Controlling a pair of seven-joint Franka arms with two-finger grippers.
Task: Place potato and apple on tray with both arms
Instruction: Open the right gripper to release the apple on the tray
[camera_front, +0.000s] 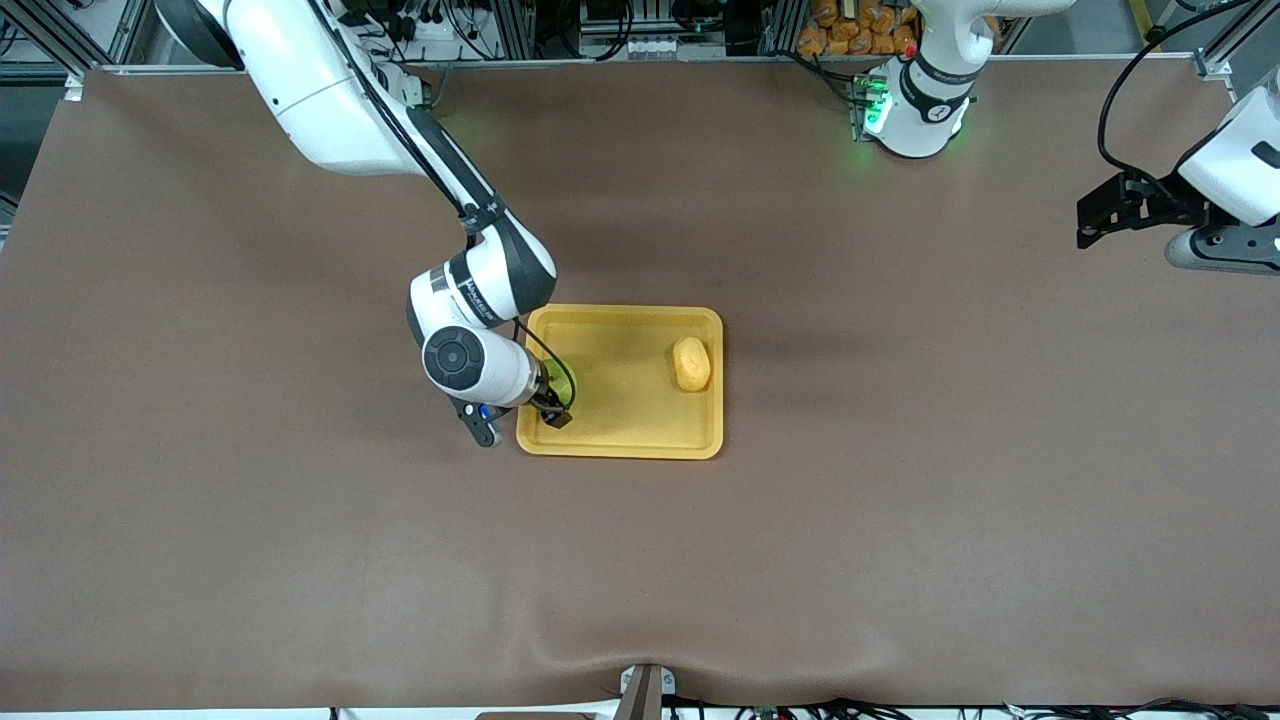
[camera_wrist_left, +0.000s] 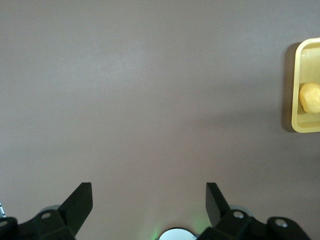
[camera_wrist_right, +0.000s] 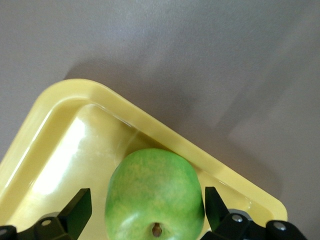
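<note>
The yellow tray (camera_front: 620, 312) lies mid-table. On it, at the end toward the left arm, rests the potato (camera_front: 691, 363), also seen in the left wrist view as the potato (camera_wrist_left: 310, 97) on the tray (camera_wrist_left: 300, 90). The green apple (camera_wrist_right: 150, 195) sits on the tray's (camera_wrist_right: 65, 130) end toward the right arm, mostly hidden in the front view, where a sliver of apple (camera_front: 564, 381) shows. My right gripper (camera_wrist_right: 147, 202) (camera_front: 555, 402) stands open around the apple, with a gap on one side. My left gripper (camera_wrist_left: 149, 200) (camera_front: 1085, 225) waits open and holds nothing, over bare table at the left arm's end.
The brown table cloth (camera_front: 900, 500) stretches wide around the tray. The left arm's base (camera_front: 915, 110) glows green at the table's edge by the robots. Orange items (camera_front: 850, 25) and cables lie off the table there.
</note>
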